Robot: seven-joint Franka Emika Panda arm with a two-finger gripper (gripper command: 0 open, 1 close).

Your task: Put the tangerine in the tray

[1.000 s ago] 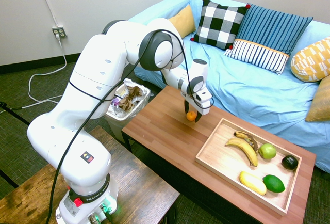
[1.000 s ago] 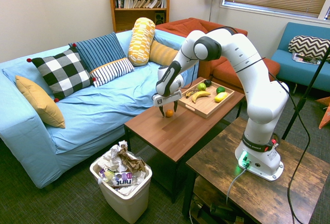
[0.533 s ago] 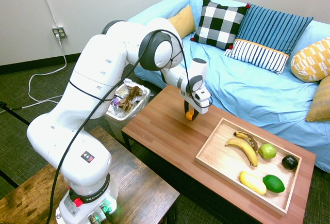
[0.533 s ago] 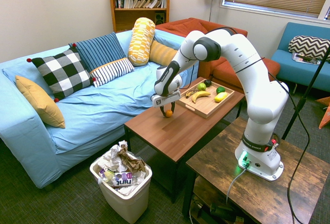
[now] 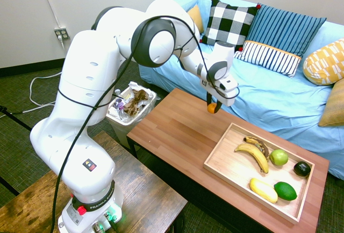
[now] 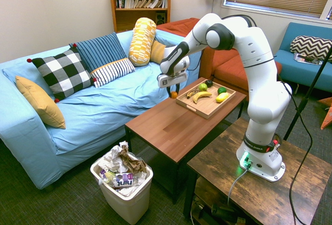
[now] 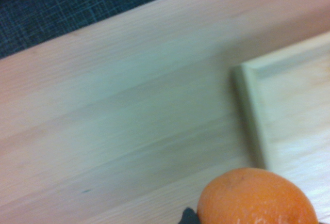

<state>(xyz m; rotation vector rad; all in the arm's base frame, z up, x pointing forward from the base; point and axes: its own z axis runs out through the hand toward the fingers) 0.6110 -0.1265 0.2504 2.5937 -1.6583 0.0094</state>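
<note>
The gripper point(image 5: 213, 107) pinches the round orange tangerine point(image 5: 212, 108) in the air above the smooth brown table point(image 5: 172, 136), near a corner of the shallow pale wooden tray point(image 5: 221, 160) holding bananas point(image 5: 254, 152), a green apple point(image 5: 278, 157), a lime point(image 5: 285, 190) and a dark fruit point(image 5: 301, 169).

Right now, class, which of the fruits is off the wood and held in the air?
The tangerine: small, bright orange, gripped by the gripper above the table. All other fruits lie in the tray.
</note>
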